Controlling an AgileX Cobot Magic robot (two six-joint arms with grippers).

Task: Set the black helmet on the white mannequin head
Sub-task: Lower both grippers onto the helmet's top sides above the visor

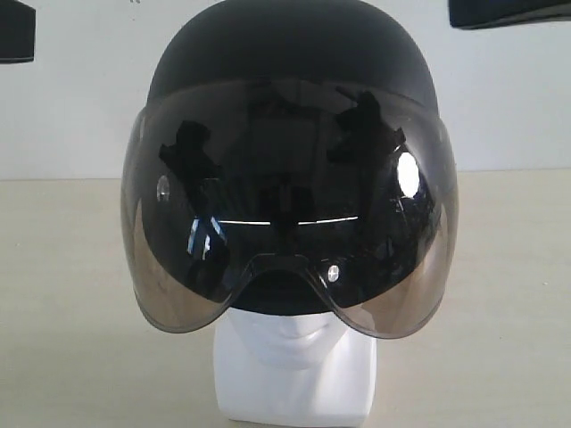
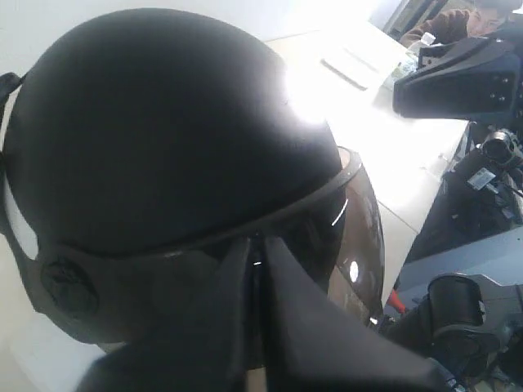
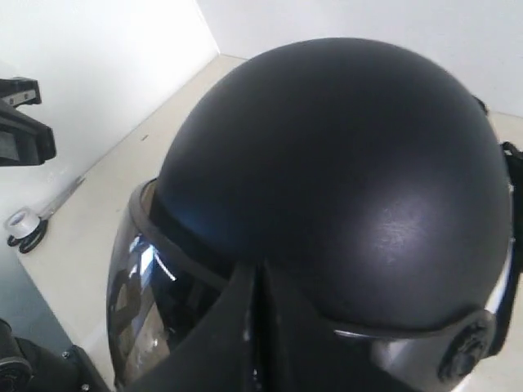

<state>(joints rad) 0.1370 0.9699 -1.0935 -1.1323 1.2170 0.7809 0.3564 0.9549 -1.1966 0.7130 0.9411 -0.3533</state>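
The black helmet [image 1: 285,62] sits on the white mannequin head [image 1: 294,374], whose chin and neck base show below the smoky visor [image 1: 285,223]. The visor is down over the face. In the left wrist view my left gripper [image 2: 256,245] is shut with nothing in it, its tips just off the helmet [image 2: 163,122] near the visor's rim. In the right wrist view my right gripper [image 3: 256,268] is shut and empty too, close to the other side of the helmet [image 3: 343,163]. Dark parts of the left arm [image 1: 16,31] and the right arm [image 1: 508,11] hang in the exterior view's upper corners.
The head stands on a beige table [image 1: 62,312] before a white wall. Scissors [image 3: 29,229] lie near the table's edge. Off the table's near side stand dark equipment and cables [image 2: 466,310].
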